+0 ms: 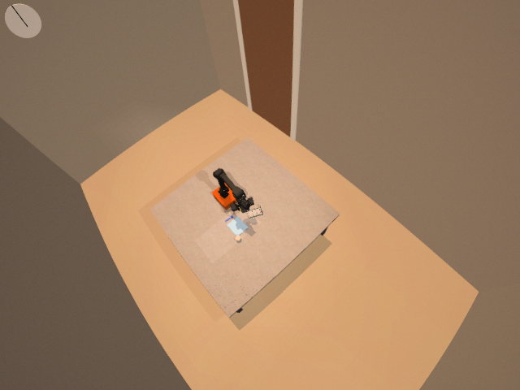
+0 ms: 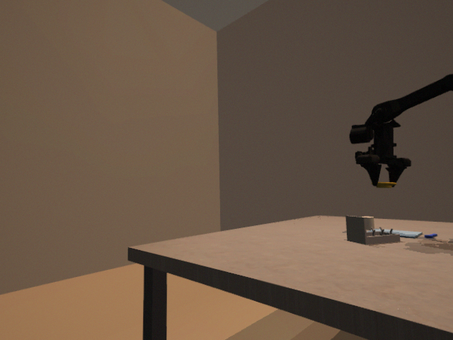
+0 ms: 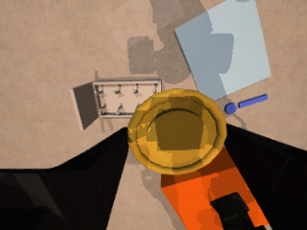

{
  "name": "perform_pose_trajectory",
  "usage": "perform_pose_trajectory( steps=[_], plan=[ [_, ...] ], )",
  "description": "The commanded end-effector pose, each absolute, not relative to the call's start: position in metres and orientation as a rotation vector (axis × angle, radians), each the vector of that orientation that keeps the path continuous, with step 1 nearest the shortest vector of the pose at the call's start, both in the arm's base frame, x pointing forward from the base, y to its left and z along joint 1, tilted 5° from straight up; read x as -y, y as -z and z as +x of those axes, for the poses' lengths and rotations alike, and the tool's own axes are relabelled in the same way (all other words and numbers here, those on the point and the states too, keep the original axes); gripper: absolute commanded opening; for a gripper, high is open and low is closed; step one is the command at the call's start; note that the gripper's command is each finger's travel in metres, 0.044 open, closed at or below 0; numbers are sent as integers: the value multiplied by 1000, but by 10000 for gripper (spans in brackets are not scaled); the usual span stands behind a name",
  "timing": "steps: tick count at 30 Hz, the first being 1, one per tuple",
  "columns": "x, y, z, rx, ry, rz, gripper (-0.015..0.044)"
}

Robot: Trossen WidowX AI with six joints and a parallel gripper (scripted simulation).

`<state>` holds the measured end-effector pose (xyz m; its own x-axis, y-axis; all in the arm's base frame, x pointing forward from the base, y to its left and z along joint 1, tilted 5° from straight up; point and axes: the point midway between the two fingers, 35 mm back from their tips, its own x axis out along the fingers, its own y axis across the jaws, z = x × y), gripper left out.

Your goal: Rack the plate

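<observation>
Plate (image 3: 177, 131), yellow and round with a raised rim, is held in the claw (image 2: 386, 181) high above the worktop (image 2: 285, 263), lying flat rather than on edge. It is judged to be rigid and light, with a smooth glazed-looking surface that may slip between narrow pads; as crockery it is presumed breakable if dropped from this height. The hold is taken across the full width, the fingers bearing on opposite points of the rim, so the claw stands wide yet clamped on the plate. A rim hold of this kind is judged adequate for carrying but leaves the disc free to pivot about the line between the pads.

The arm (image 1: 228, 188) is reached out from its orange base (image 1: 221, 200), the wrist turned so that the claw points straight down. In the wrist view the dish rack (image 3: 127, 98) is seen below, partly covered by the plate's edge; a blue mat (image 3: 225, 48) and a small blue tool (image 3: 247, 103) lie beside it. The plate is not yet upright, and a wrist turn is judged necessary before it can be lowered between the rails.
</observation>
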<state>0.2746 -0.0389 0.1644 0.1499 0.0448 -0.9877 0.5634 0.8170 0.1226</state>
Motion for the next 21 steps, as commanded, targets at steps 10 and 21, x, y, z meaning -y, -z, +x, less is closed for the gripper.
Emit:
perform_pose_trajectory(
  steps=[10, 21],
  plan=[
    [39, -119, 322, -1262, 141, 598, 0],
    [42, -89, 352, -1097, -88, 589, 0]
  ],
)
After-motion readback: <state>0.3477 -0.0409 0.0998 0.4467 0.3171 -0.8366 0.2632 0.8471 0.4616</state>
